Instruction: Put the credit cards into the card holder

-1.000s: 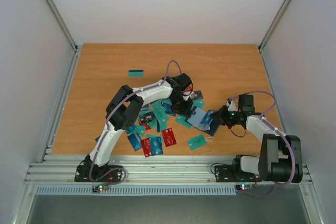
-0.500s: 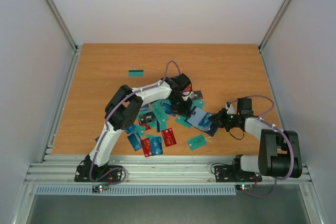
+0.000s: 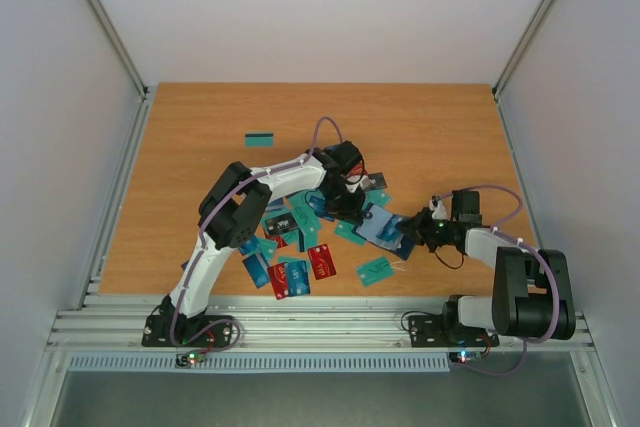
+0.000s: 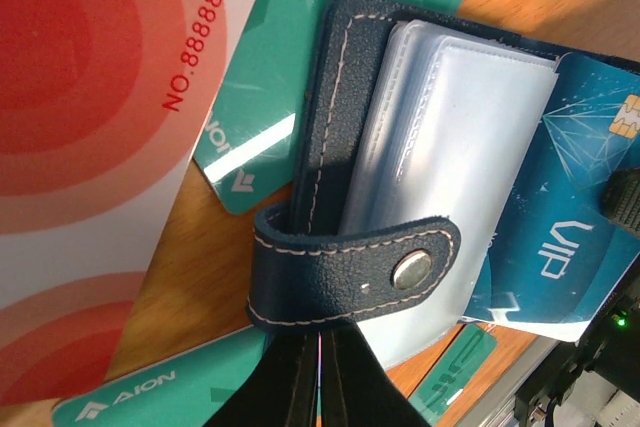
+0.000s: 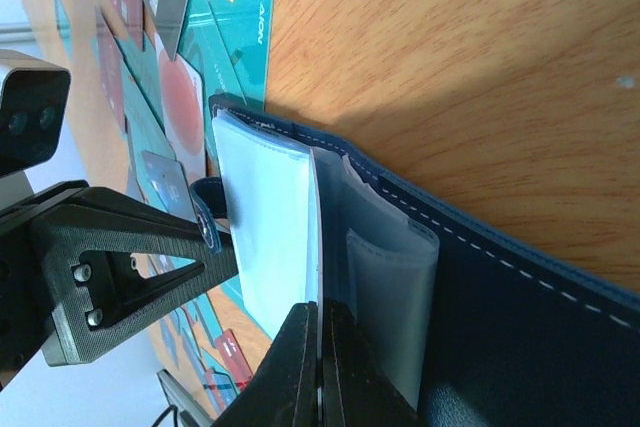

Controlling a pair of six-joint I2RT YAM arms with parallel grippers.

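Card holder lies open on the table, right of centre, at the edge of the scattered cards and between the two arms. Left claw is pressed together on its clasp strap, which curls over the clear sleeves. Right claw is squeezed on a thin edge among those sleeves, seemingly the blue card sticking out of the holder's side. A red card lies just beside the holder.
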